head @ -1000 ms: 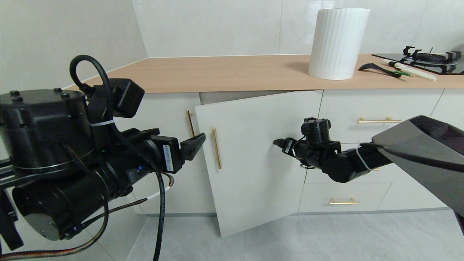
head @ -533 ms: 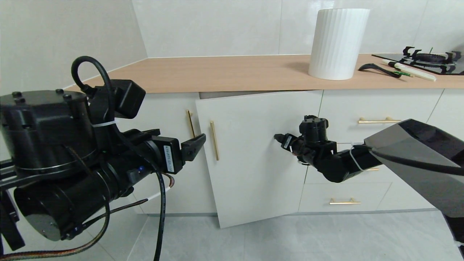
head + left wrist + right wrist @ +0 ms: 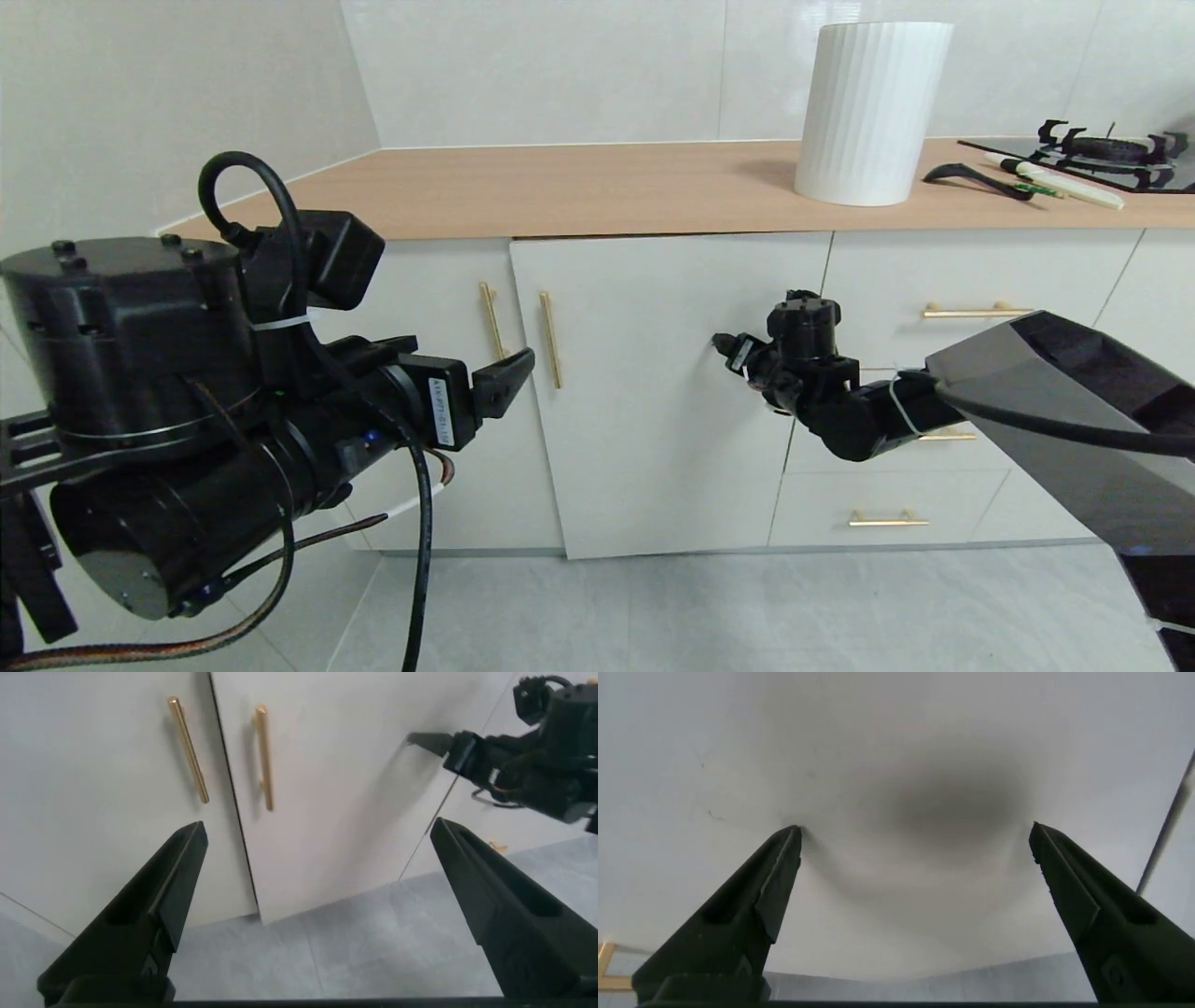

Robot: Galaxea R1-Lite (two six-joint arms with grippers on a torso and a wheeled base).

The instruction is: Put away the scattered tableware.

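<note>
Black and wide open, the left gripper [image 3: 509,373] is held in the air in front of the cupboards. Nothing is held in it. Just past its tips, two gold handles [image 3: 551,338] are seen side by side.

Next, the white cupboard door [image 3: 653,373] is found. A second ago it was swung out from the cupboard. Half a second ago it was swung out less. Now it is almost shut, still standing out slightly from the fronts beside it.

The right gripper [image 3: 724,343] is pressed on the face of that door, on the side away from its handle. Its fingers are spread apart and nothing is held between them. In the right wrist view, both tips are seen touching the door. The arm has been moved forward with the door as it was closing.

Up on the wooden table [image 3: 560,187], a tall white pot [image 3: 873,112] is stood. To the right of it, a black spoon [image 3: 976,177] and a white stick tool [image 3: 1060,180] are laid close together, just beside the stove [image 3: 1111,147]. They are well apart from both grippers.

So the push on the door looks nearly finished. The tableware on the table is not yet put away, and that part of the job is likely still to be done. What is kept inside the cupboard cannot be told.
</note>
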